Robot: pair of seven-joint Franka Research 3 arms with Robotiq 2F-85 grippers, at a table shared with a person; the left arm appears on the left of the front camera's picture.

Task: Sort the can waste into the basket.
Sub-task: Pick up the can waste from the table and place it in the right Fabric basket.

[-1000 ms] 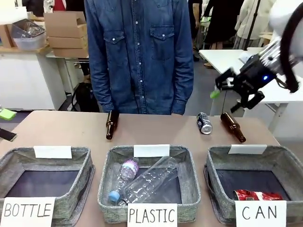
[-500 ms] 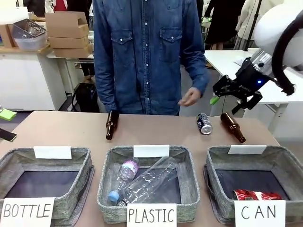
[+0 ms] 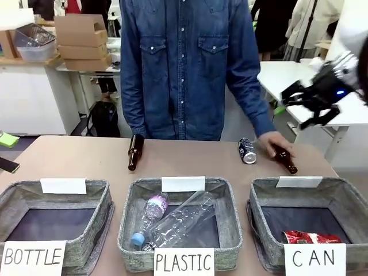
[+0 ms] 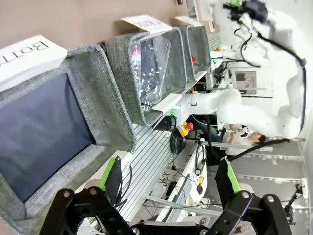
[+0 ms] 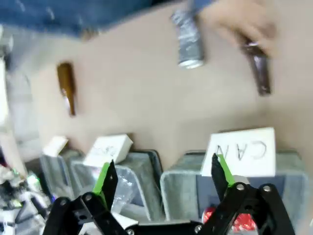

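The right gripper point(image 3: 298, 114) hangs in the air at about two o'clock in the front view. Its jaws are spread wide with nothing between the green pads, and its own wrist camera point(image 5: 161, 171) shows the same empty gap. The left gripper point(image 4: 171, 171) is just as wide and bare, with the BOTTLE basket point(image 4: 115, 93) nearest to it.

Three white signs along the near edge read "BOTTLE" point(image 3: 31, 259), "PLASTIC" point(image 3: 184, 261) and "CAN" point(image 3: 316, 259), their lower edges cut off by the frame. The right wrist camera catches the "CAN" lettering upside down and badly blurred.

The red can point(image 3: 310, 237) lies in the CAN basket point(image 3: 352, 198) at five o'clock, its lower part hidden behind the sign. The dark can point(image 3: 247, 150) lies on the table point(image 3: 75, 161) at three o'clock, its print too small to read. Just right of it the person's hand point(image 3: 275, 142) rests on a brown bottle point(image 3: 287, 163). A second brown bottle point(image 3: 135, 151) lies at eight o'clock. Clear plastic bottles point(image 3: 178, 221) lie in the PLASTIC basket point(image 3: 230, 215).
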